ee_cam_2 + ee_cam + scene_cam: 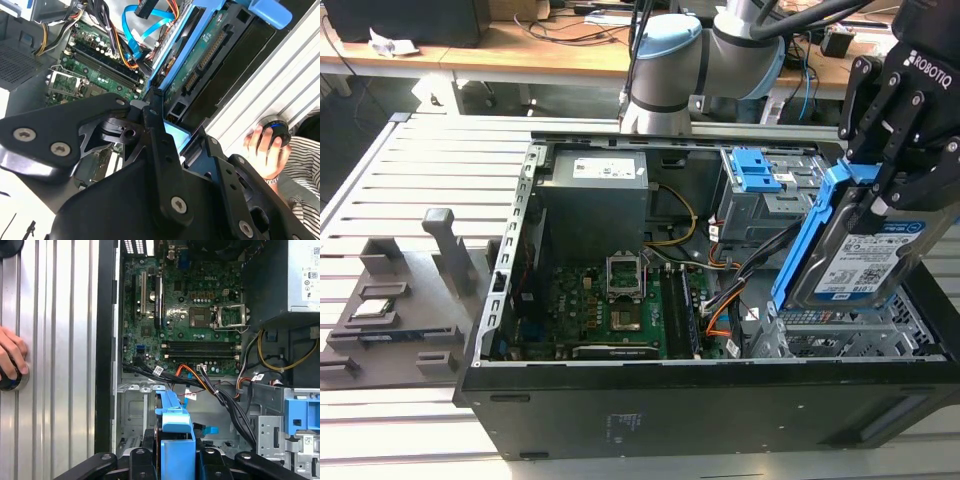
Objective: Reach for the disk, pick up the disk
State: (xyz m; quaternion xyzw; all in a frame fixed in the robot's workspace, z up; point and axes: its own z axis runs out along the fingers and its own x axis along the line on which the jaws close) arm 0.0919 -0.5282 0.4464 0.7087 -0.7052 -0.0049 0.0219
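Observation:
The disk [860, 255], a silver drive with a blue-and-white label in a blue plastic frame, hangs tilted above the metal drive cage [840, 330] at the exterior view's right end of the open computer case. My gripper [883, 188] is shut on its upper edge, with black fingers on both sides of the blue frame. In the second wrist view the disk [210, 47] shows its green circuit side, running away from the gripper [172, 137]. The first wrist view has the blue frame of the disk [175, 437] clamped in the gripper [175, 460].
The black case [700, 400] lies open on a slatted metal table [430, 170], with motherboard [620, 310], power supply [595, 195] and cables [220, 390] inside. A bare blue bracket [755, 170] sits in the far bay. A grey fixture [400, 300] holds small parts. A person's hand [11, 357] rests on a round knob.

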